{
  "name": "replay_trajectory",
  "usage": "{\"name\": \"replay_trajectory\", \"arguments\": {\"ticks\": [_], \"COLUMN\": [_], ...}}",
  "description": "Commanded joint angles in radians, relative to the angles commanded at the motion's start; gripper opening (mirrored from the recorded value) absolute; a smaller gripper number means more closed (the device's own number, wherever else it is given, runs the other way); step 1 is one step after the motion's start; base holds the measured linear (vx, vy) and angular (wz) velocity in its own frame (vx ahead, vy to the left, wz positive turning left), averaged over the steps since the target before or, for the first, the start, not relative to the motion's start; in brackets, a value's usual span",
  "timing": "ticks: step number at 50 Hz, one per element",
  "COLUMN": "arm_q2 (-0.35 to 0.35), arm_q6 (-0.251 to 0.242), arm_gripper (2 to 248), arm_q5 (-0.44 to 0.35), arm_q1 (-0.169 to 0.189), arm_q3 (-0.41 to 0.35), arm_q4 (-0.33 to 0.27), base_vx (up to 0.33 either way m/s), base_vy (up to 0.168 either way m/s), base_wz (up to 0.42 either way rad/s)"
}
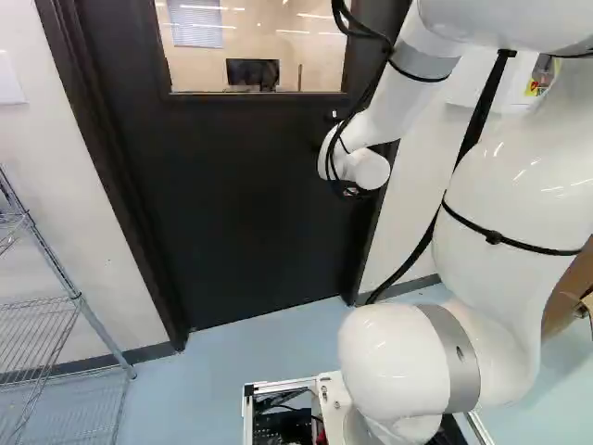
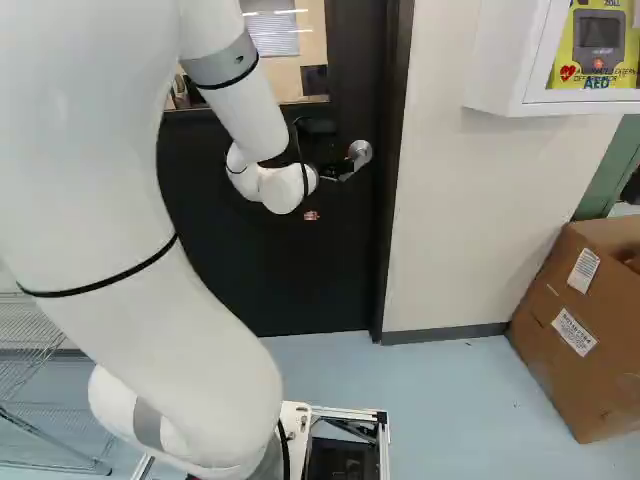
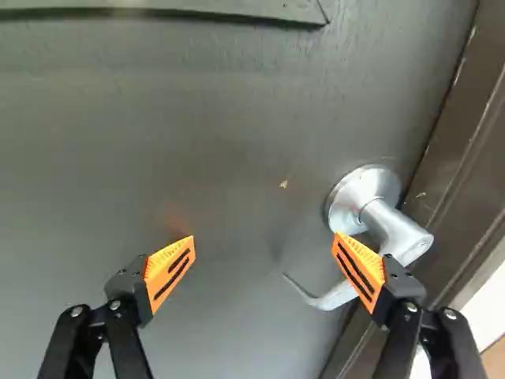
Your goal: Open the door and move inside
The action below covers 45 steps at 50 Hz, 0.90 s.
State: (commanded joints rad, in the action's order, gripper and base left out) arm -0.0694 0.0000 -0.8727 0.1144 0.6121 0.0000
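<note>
Handle: silver lever, at 2 o'clock on the door in the right base view; its curved tip reaches into the space between the fingers.
Door: closed in its frame; panel flush, no opening seen along its edge.
Gripper: at the handle; 8 o'clock of the lever's round plate in the right base view. Fingers spread wide, orange pads pinching nothing. One finger overlaps the lever in the wrist view; contact can't be told.
Arm: reached out to the door. Approach judged nearly complete.
Frame: dark post close beyond the handle.
Window: 12 o'clock on the door; room visible through it, entry not made.
Base: this side of the threshold. Left, by judgement: take the lever, turn it, swing the door, drive through.
Rack: 8 o'clock, left base view.
</note>
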Motion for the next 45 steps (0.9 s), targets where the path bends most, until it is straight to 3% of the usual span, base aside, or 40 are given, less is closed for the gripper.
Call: {"name": "replay_trajectory", "arguments": {"ticks": [45], "arm_q2": [-0.074], "arm_q6": [0.000], "arm_gripper": [247], "arm_q5": [0.000], "arm_q1": [0.000], "arm_q3": [-0.007], "arm_q4": [0.007], "base_vx": [0.000], "base_vy": [0.000], "base_wz": [0.000]}}
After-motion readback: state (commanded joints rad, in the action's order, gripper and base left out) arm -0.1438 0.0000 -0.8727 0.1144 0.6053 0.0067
